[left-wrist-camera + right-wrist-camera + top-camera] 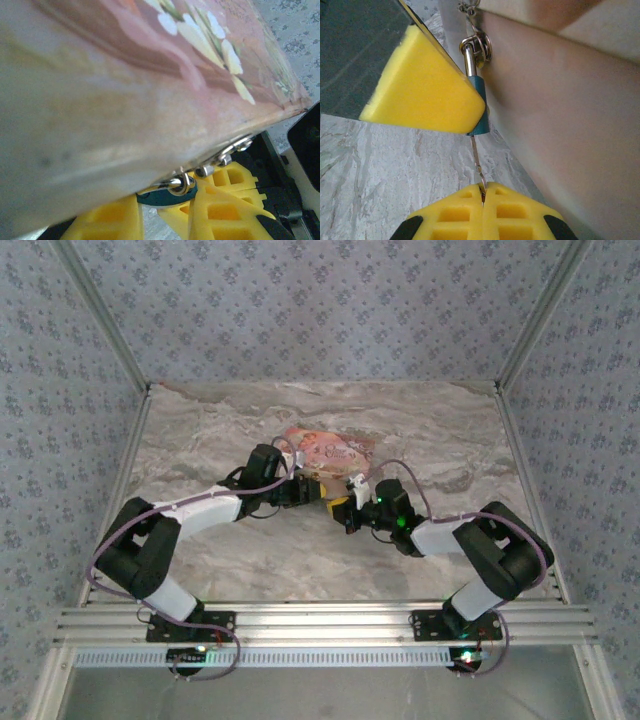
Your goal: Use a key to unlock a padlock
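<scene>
Top view: left hand and right hand nose to nose well above the grey marbled surface, just in front of the pink printed box.

Left wrist view: clamped on a small padlock (teal-blue in body here, silver in shackle), pinched between yellow ribbed fingers, close under the box's edge, with silver rings hooked at its top. Grip firm throughout the turn; no loosening.

Right wrist view: closed tight on a thin silver key, seen edge-on, blade running straight up to the padlock's underside. Probably at the turning step. Rotate the right wrist about the blade's own line, never sideways, for fear of bending so thin a blade or slipping it from the pads. Brace the padlock with the left hand and hold it off the box, leaving room for the shackle to spring. Depth of the blade inside: impossible to tell, so press in gently before twisting.
</scene>
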